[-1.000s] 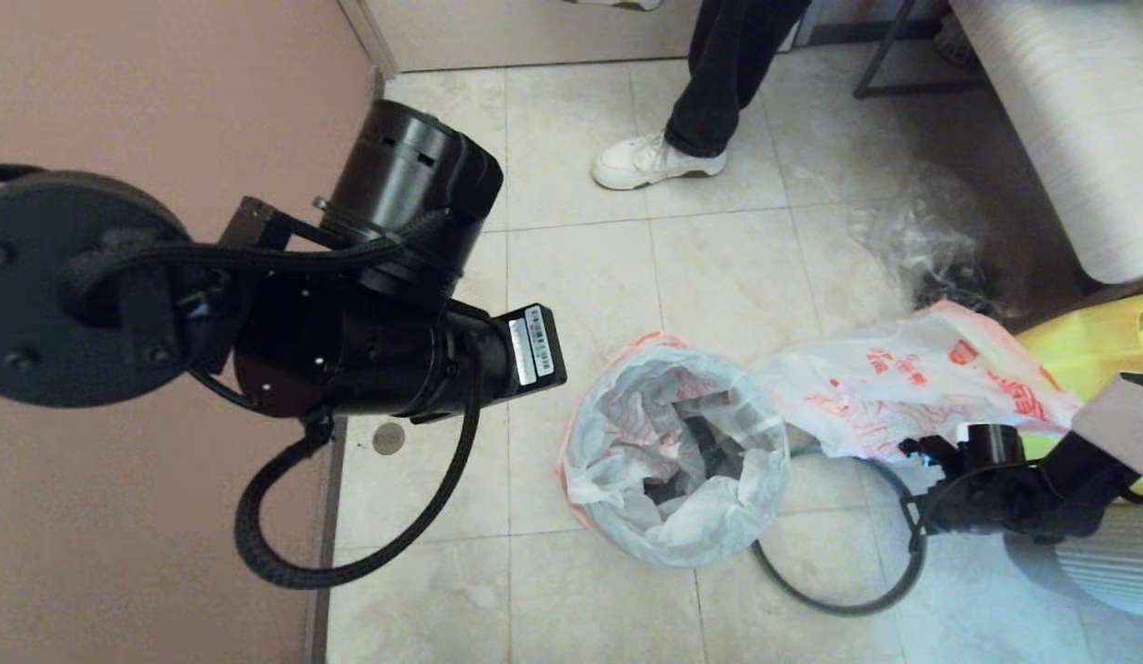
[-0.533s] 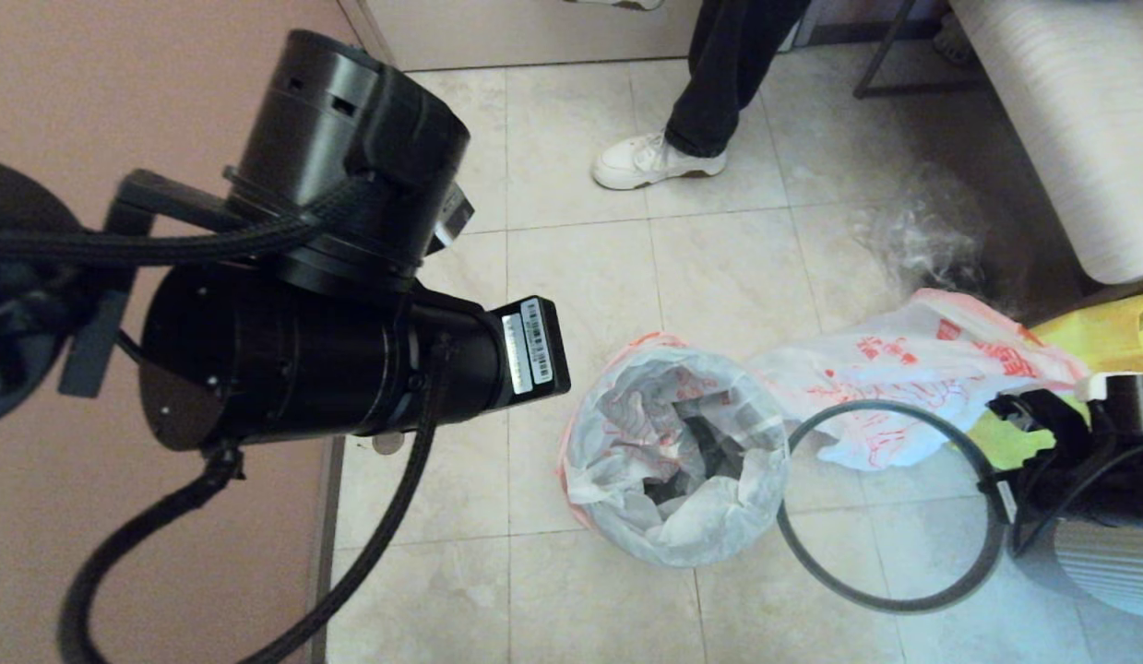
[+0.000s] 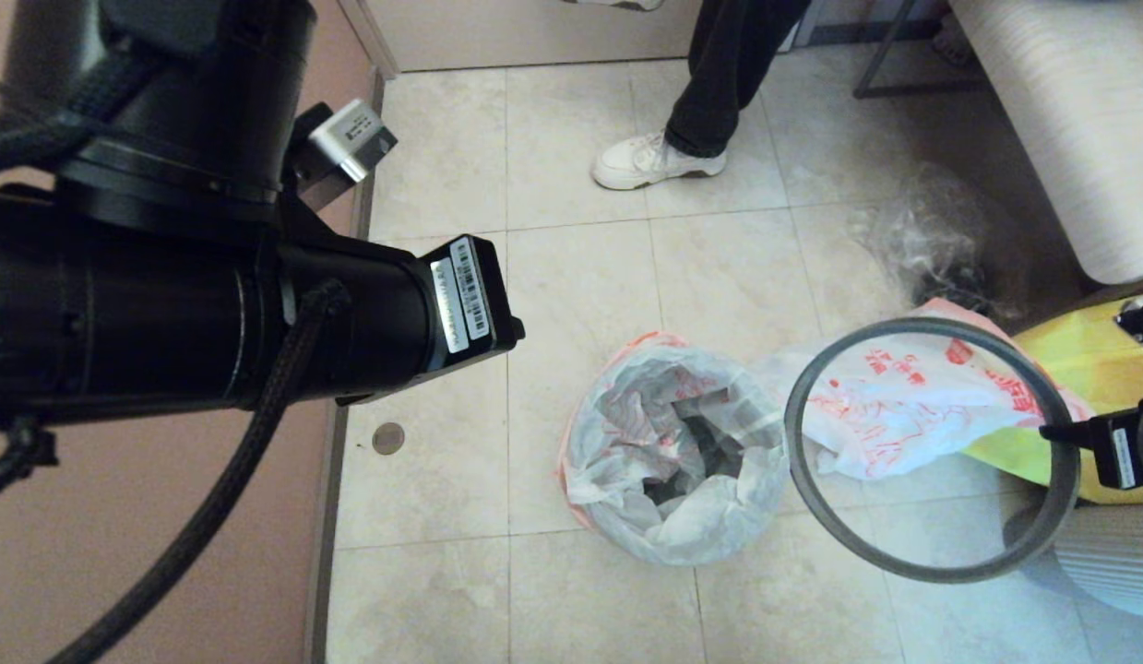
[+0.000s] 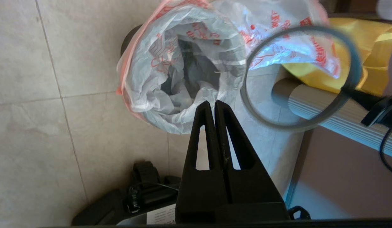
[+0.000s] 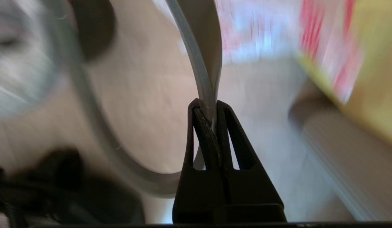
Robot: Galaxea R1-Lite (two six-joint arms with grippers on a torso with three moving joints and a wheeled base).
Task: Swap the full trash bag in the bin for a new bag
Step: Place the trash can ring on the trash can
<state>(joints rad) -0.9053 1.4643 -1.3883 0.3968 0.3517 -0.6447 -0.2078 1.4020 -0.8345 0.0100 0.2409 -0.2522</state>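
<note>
The pale grey bin stands on the floor tiles. The new bag lines it, its mouth folded over the wall, and I see no bottles inside. The dark grey ring rim hangs in the air right of the bin, off it. My right gripper is shut on the ring's right side. Behind the ring, the bulging full trash bag lies on the floor; its contents are not clear. My left gripper is shut and empty, hovering to the left of the bin.
A person's leg and white shoe stand beyond the bin. A clear plastic bag and a yellow fabric bag lie at the right, by pale ribbed furniture. A pink wall runs along the left.
My right gripper has lifted the ring off the floor beside the bin and carried it up and to the right. My left arm has risen.
</note>
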